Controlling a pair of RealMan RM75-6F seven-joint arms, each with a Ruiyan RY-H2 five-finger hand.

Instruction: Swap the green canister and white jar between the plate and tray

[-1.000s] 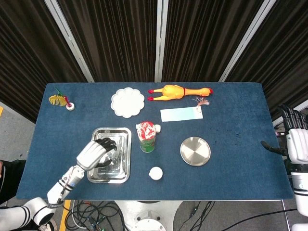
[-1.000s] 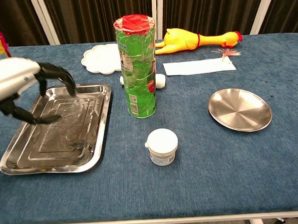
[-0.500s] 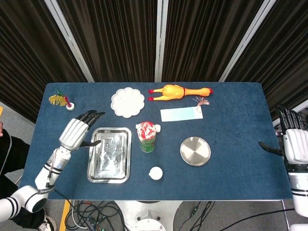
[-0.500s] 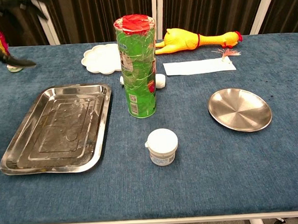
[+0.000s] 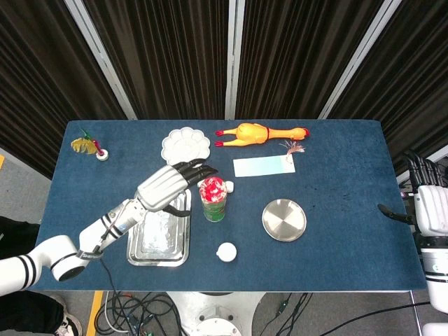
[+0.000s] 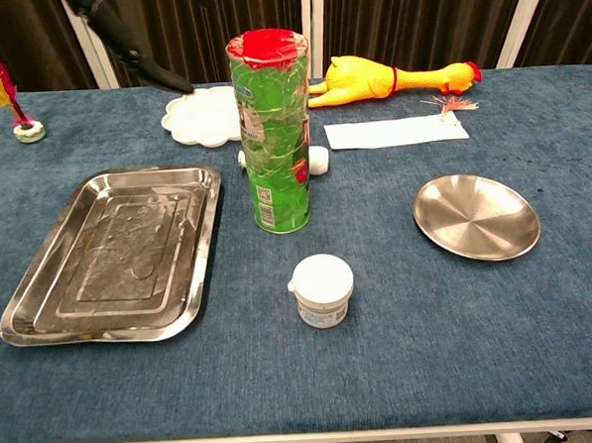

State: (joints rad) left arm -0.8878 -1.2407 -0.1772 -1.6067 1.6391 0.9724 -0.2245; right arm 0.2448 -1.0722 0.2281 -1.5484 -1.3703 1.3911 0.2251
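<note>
The green canister (image 5: 214, 199) with a red lid stands upright on the blue cloth between the steel tray (image 5: 159, 234) and the round metal plate (image 5: 284, 220). In front of it the white jar (image 5: 226, 252) sits on the cloth. Tray (image 6: 109, 253) and plate (image 6: 475, 216) hold nothing. My left hand (image 5: 171, 185) hovers high over the tray's far right corner, fingers spread toward the canister (image 6: 274, 133), holding nothing. Only its dark fingers (image 6: 133, 53) show in the chest view. My right hand (image 5: 427, 206) hangs open past the table's right edge.
A yellow rubber chicken (image 5: 262, 133), a white scalloped dish (image 5: 185, 147) and a pale card (image 5: 264, 166) lie at the back. A feather toy (image 5: 87, 145) stands far left. A small white object (image 6: 318, 160) sits just behind the canister.
My left hand left the tray, swung out to the left, then came back right and up, ending beside the canister's top. Right hand and objects stayed put.
</note>
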